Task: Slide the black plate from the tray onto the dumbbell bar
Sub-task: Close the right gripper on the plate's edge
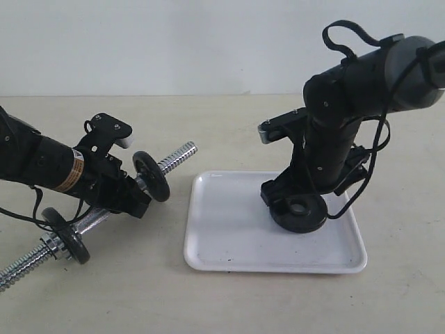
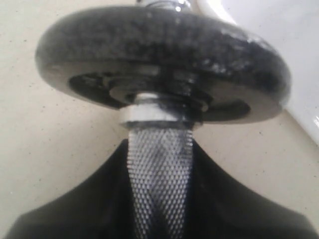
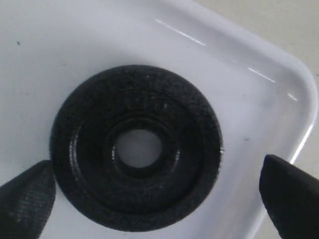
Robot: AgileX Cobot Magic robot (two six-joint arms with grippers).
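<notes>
The black plate [image 1: 301, 211] [image 3: 135, 147] lies flat on the white tray [image 1: 236, 229] [image 3: 239, 64], toward its right side, centre hole up. My right gripper [image 1: 295, 202] [image 3: 157, 191] hangs just over it, open, one fingertip [image 3: 27, 196] at the plate's rim and the other [image 3: 289, 191] apart from it. The dumbbell bar [image 1: 174, 157] [image 2: 159, 184] slants across the table's left side. My left gripper [image 1: 125, 191] [image 2: 160, 199] is shut on its knurled middle, just beside a mounted black disc [image 1: 151, 176] [image 2: 164, 64]. A second disc [image 1: 66, 235] sits near the bar's lower end.
The bar's threaded free end [image 1: 179, 154] points up and right toward the tray's far left corner. Its other threaded end [image 1: 21, 263] rests low near the picture's left edge. Beige tabletop [image 1: 208, 299] surrounds the tray.
</notes>
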